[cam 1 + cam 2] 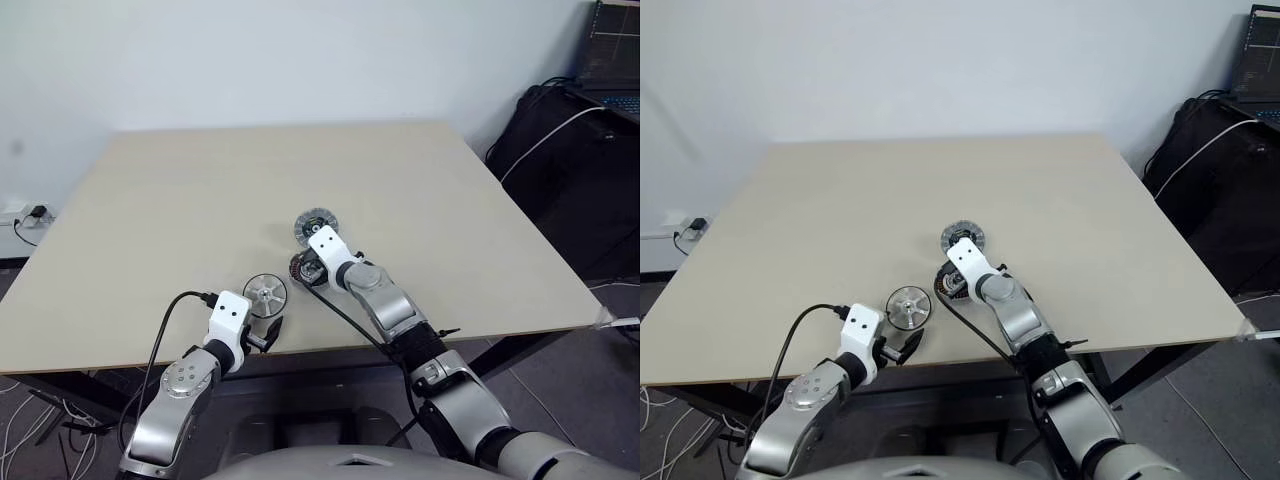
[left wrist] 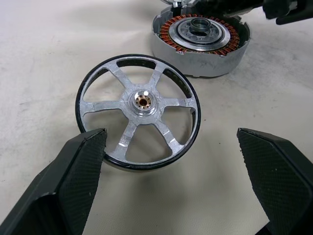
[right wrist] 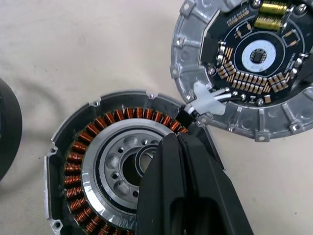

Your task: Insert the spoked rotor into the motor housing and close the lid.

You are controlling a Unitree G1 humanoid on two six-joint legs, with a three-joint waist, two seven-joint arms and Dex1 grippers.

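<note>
Right hand (image 3: 178, 139) clenched over copper-wound motor housing (image 3: 98, 161); left hand (image 2: 171, 161) spread wide, released, flanking shiny spoked rotor (image 2: 138, 110).

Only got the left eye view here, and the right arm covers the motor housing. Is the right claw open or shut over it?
Observer: Shut. In the right wrist view the right claw has its closed tips over the pale centre of the motor housing, gripping nothing that I can see.
Operator: Which face of the lid is up?
Observer: The dark circuit face. The lid lies flat beside the housing, and white wires run from it to the housing's rim.
</note>
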